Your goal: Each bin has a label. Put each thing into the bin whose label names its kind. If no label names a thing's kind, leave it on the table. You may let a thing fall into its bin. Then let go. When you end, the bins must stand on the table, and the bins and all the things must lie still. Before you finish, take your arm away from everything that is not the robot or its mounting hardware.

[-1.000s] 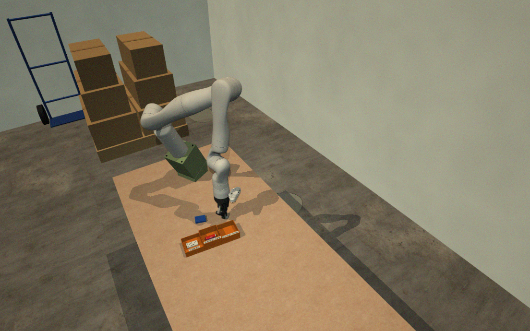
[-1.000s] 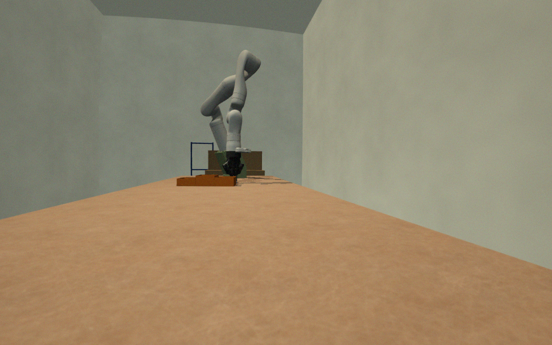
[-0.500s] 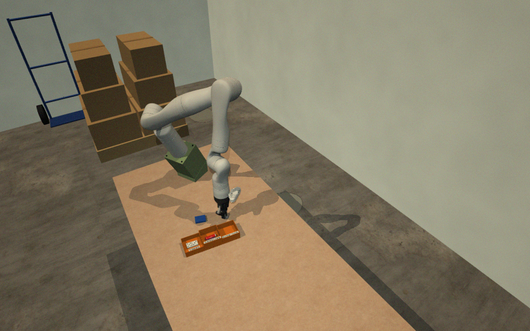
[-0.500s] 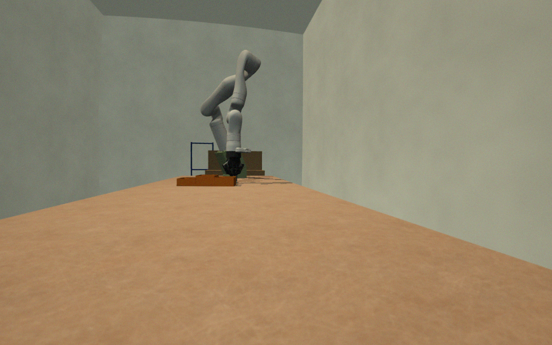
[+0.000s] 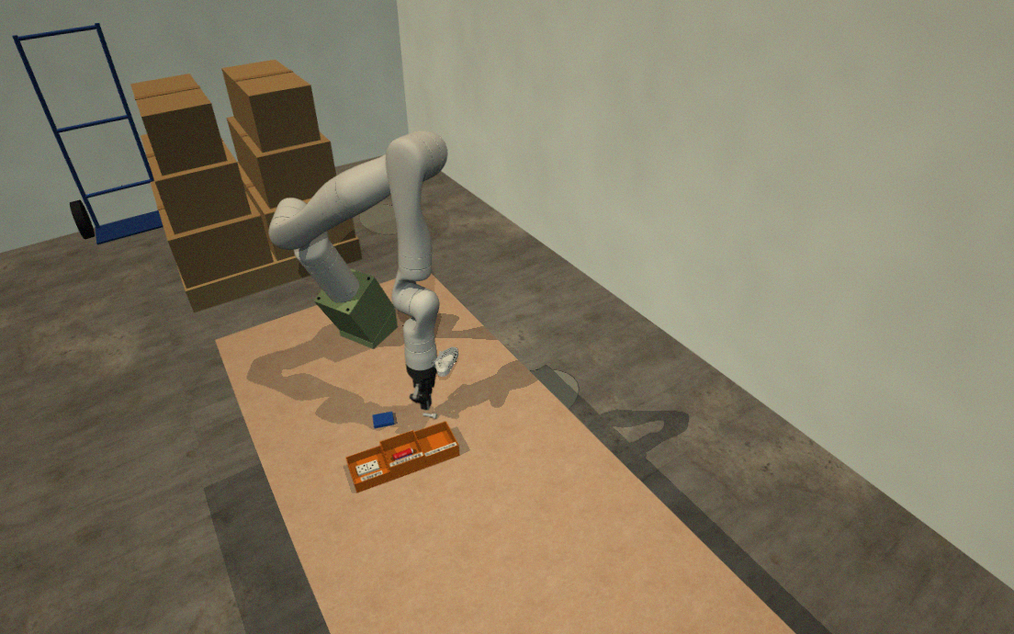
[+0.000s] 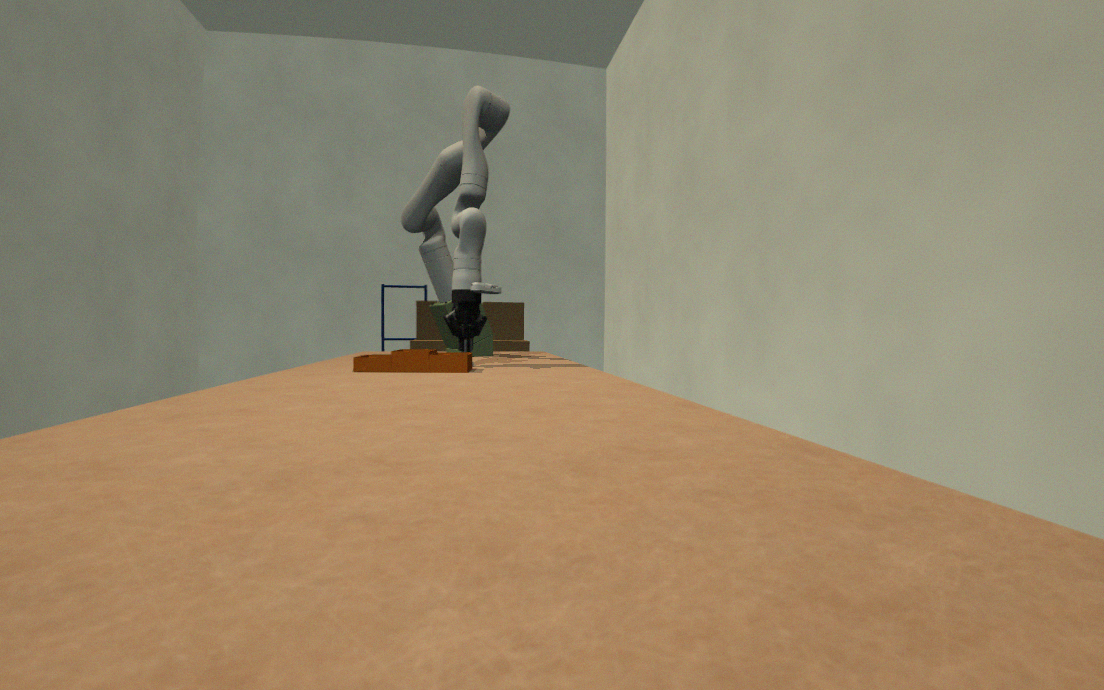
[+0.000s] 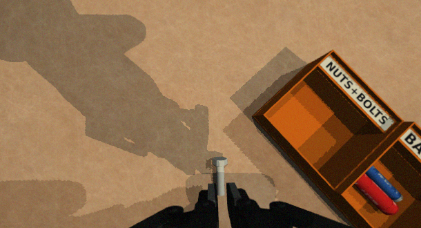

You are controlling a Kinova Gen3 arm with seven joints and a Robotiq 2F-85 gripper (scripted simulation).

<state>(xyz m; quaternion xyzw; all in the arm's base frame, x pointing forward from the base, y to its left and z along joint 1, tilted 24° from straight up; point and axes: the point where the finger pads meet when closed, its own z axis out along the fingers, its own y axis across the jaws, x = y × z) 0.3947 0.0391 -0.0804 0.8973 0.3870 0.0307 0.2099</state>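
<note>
A grey hex-head bolt [image 5: 431, 414] [image 7: 220, 178] lies on the table beside the bins. My gripper [image 5: 423, 406] [image 6: 465, 349] [image 7: 221, 195] is nearly shut and empty, a little above the bolt; a narrow gap shows between the fingertips. The bin labelled NUTS+BOLTS [image 7: 293, 118] holds nothing and is the right one of three in the top view. In the middle bin, whose label starts with BA, lie a red cylinder [image 5: 402, 453] [image 7: 376, 194] and a blue cylinder [image 7: 384, 184]. A white piece with black dots [image 5: 366, 467] lies in the left bin. A blue block [image 5: 383, 419] lies on the table.
The joined orange bins [image 6: 410, 361] stand on the table just beyond the gripper from the arm's base. The green arm base [image 5: 357, 314] is at the table's far end. Stacked cartons [image 5: 204, 197] and a blue hand truck [image 5: 94, 121] stand behind it.
</note>
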